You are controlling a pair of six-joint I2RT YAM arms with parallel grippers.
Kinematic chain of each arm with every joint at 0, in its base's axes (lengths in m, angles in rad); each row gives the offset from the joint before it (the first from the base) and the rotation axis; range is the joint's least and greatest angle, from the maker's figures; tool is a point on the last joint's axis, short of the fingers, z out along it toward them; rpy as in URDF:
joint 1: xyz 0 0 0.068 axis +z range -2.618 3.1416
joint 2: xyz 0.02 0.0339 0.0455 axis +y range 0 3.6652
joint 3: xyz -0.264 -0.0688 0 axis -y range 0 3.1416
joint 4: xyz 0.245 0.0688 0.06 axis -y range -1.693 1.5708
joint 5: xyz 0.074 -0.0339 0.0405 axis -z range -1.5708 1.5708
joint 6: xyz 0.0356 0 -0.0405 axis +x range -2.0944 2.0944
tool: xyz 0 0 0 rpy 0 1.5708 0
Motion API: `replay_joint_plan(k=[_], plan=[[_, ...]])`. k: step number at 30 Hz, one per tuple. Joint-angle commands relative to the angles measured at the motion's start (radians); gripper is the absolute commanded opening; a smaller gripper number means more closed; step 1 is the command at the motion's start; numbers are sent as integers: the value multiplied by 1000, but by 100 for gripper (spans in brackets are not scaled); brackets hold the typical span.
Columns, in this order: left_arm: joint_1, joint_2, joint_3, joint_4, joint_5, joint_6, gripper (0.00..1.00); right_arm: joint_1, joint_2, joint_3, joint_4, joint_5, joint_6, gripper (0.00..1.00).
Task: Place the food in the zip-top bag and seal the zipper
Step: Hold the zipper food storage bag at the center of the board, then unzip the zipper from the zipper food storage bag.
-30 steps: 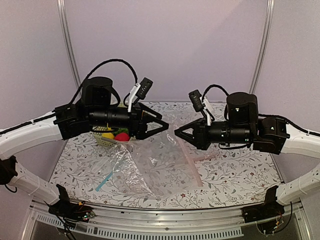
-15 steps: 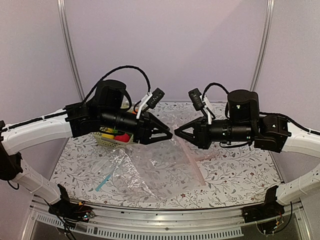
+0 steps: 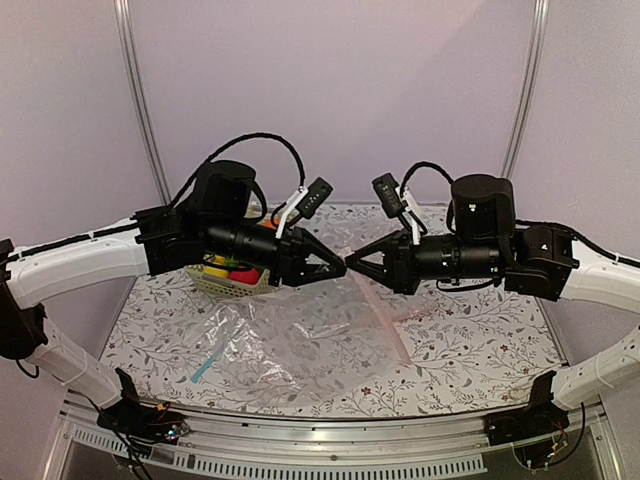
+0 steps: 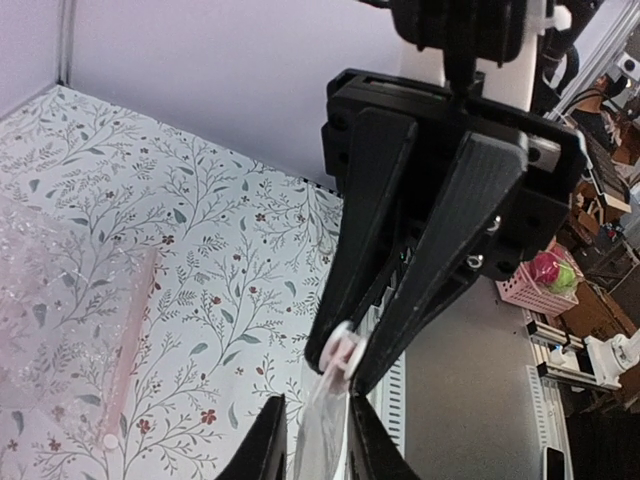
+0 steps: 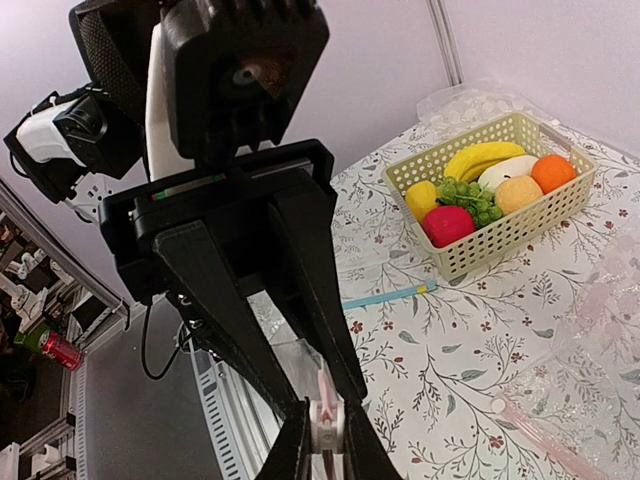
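The zip-top bag (image 3: 320, 335) hangs crinkled from where my two grippers meet tip to tip above the table's middle. My right gripper (image 3: 353, 266) is shut on the pink-white slider (image 5: 327, 420) of the zipper (image 3: 386, 318). My left gripper (image 3: 338, 268) faces it with the jaws narrowed around the bag's edge (image 4: 325, 430); a gap still shows beside the plastic. The food sits in the lattice basket (image 5: 500, 240): banana (image 5: 480, 157), radish (image 5: 506, 171), orange (image 5: 552, 172), peach (image 5: 518, 193), apple (image 5: 447, 224), lemon (image 5: 421, 197), grapes (image 5: 468, 191).
A flat clear bag with a blue strip (image 3: 206, 364) lies at the front left of the floral table (image 3: 470, 350). The basket (image 3: 222, 281) is half hidden behind my left arm at the back left. White frame posts stand behind.
My left gripper swung right until its tips met the right gripper, and its jaws narrowed around the bag's edge. The right gripper stayed in place, still holding the slider.
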State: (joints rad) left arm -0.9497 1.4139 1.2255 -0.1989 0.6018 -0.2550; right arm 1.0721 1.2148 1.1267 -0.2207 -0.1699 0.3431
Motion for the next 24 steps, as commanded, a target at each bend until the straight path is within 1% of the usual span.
replay_joint_plan(k=[1, 5, 8, 14, 19, 24], plan=[[11, -12, -13, 28, 19, 2, 16, -7, 18, 31, -15, -12, -12, 11], [14, -29, -26, 30, 1, 11, 4, -8, 21, 28, -16, -7, -12, 10], [18, -37, -32, 33, -5, 10, 0, -8, 23, 26, -18, -4, -10, 10], [30, -60, -62, 67, -29, -9, 0, -10, 22, 20, -27, 1, -9, 10], [63, -79, -93, 116, -12, -46, 0, -11, 23, 16, -29, 3, -9, 10], [82, -90, -100, 121, -10, -55, 0, -12, 25, 13, -30, 4, -7, 10]])
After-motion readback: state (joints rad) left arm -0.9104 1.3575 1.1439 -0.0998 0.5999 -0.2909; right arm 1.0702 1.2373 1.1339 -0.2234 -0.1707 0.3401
